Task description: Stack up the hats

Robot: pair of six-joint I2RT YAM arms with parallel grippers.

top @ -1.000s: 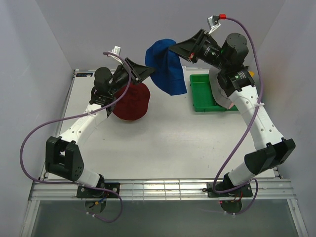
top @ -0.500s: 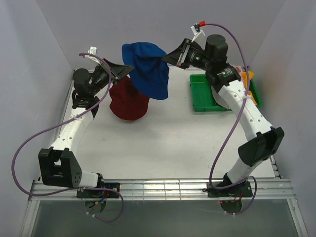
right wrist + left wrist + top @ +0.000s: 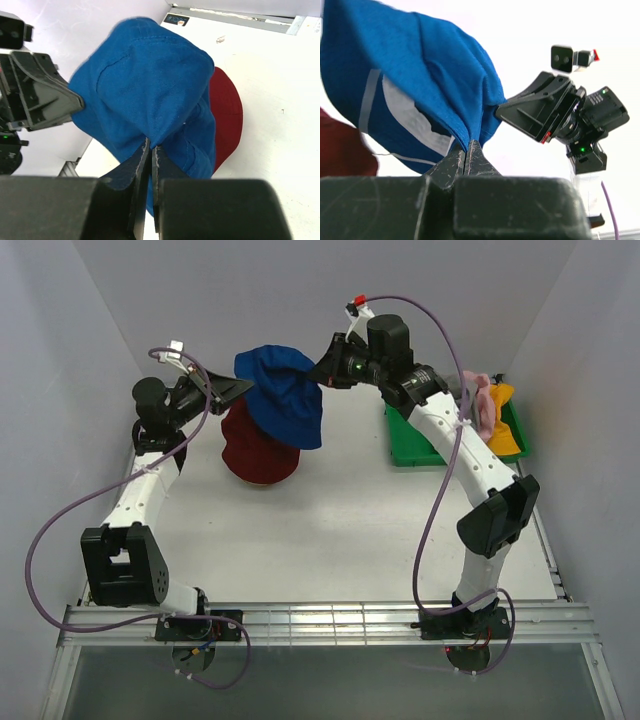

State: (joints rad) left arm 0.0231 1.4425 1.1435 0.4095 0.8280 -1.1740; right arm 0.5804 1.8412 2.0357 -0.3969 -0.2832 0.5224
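The blue hat (image 3: 280, 390) hangs in the air between both grippers, above the dark red hat (image 3: 258, 450) that rests on the table at back left. My left gripper (image 3: 248, 387) is shut on the blue hat's left edge (image 3: 466, 141). My right gripper (image 3: 318, 377) is shut on its right side (image 3: 151, 145). The right wrist view shows the blue hat (image 3: 145, 90) covering most of the dark red hat (image 3: 226, 115). Pink (image 3: 479, 405) and yellow-orange (image 3: 503, 432) hats lie in the green tray (image 3: 405, 435).
The green tray stands at the back right of the table. The enclosure's white walls rise close behind both grippers. A purple cable loops off each arm.
Both arms have carried the blue hat leftward, from near the tray to above the dark red hat. The left gripper closed on the hat's edge.
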